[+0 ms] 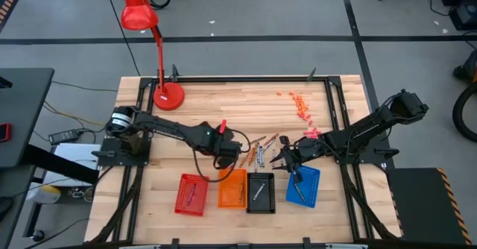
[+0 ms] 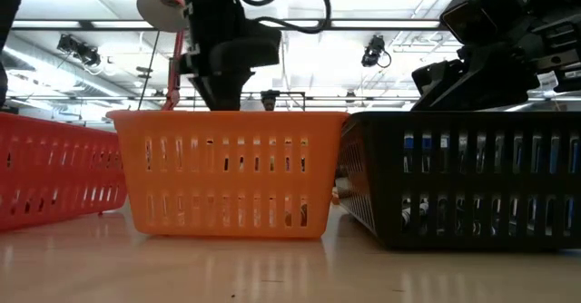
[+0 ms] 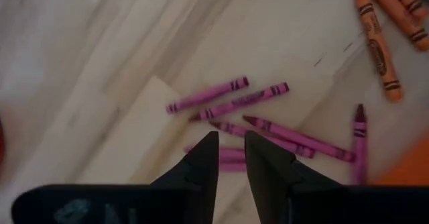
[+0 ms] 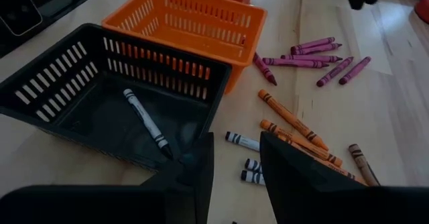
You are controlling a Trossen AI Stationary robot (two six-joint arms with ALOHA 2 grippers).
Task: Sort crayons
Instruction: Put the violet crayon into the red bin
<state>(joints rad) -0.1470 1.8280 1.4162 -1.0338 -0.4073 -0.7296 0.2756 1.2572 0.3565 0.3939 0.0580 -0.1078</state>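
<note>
My left gripper hangs over maroon-purple wax crayons behind the orange mesh tray, fingers slightly parted, empty. Best straddle one crayon crosswise, clear of its neighbours. Right gripper waits open, empty, beside the black mesh tray.

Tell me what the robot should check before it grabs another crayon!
1. Left gripper open, nothing in it: ok.
2. Purple crayons lying right ahead of it on the table: ok.
3. Right gripper open and empty: ok.
4. Black tray holds one grey crayon, room left: ok.
5. Orange tray close to the orange crayons: ok.
6. Which crayon comes next: cannot tell.
</note>
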